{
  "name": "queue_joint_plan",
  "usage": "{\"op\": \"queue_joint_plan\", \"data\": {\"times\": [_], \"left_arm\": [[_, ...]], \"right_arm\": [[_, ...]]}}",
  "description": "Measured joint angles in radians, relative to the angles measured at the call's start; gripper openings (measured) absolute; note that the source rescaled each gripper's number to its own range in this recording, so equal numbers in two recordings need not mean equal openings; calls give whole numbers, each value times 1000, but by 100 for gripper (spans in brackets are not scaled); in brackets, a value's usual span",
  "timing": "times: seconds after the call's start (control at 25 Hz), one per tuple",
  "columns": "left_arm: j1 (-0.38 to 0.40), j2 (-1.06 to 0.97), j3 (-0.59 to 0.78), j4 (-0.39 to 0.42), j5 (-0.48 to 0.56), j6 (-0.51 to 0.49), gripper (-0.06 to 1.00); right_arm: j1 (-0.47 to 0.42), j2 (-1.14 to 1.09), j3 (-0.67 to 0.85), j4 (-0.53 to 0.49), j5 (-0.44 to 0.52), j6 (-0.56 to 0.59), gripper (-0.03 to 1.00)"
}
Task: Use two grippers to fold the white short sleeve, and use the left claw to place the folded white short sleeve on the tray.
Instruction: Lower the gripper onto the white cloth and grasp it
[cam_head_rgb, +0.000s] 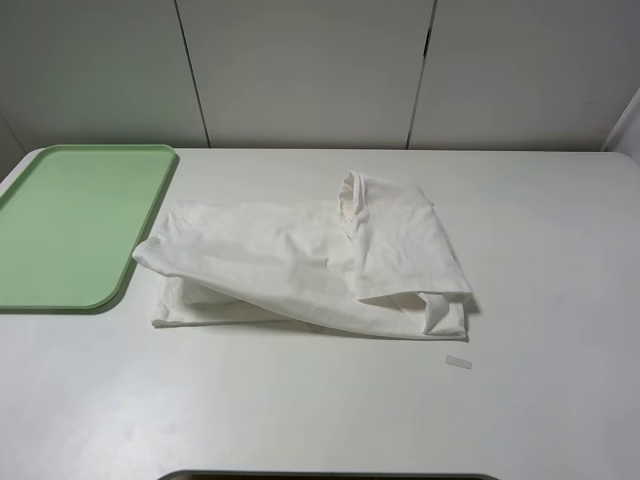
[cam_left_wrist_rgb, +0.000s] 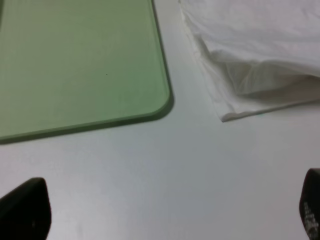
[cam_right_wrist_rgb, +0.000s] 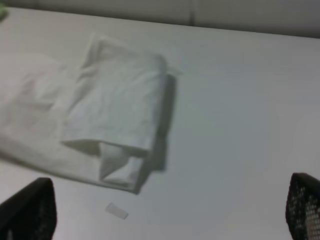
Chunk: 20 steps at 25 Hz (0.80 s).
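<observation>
As it lies, crumpled shirt (cam_head_rgb: 300, 265), rounded tray (cam_head_rgb: 60, 220)

High camera out front, looking down across the plain white tabletop (cam_head_rgb: 540, 300): flat pale-green plastic tray (cam_head_rgb: 70, 220) left, crumpled white cotton short-sleeve shirt (cam_head_rgb: 300, 260) centre. Left wrist camera sits low and close on the tray's corner and the shirt's edge. Right wrist camera is further back, blurry, apparently facing the shirt's folded end and a small white flat strip (cam_right_wrist_rgb: 116, 211), both also seen from above.

White short sleeve (cam_head_rgb: 300, 265) (plain), pale green tray (cam_head_rgb: 70, 225), white table (cam_head_rgb: 320, 410)
</observation>
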Motion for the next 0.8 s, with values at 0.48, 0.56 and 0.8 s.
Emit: {"op": "queue_joint_plan", "data": {"times": [0.48, 0.56, 0.8], "left_arm": [[0, 0, 0, 0, 0, 0, 100], [0, 0, 0, 0, 0, 0, 100], [0, 0, 0, 0, 0, 0, 100]], "right_arm": [[-299, 0, 0, 45, -2, -7, 100], [-299, 0, 0, 3, -2, -7, 100], [-299, 0, 0, -138, -6, -7, 100]]}}
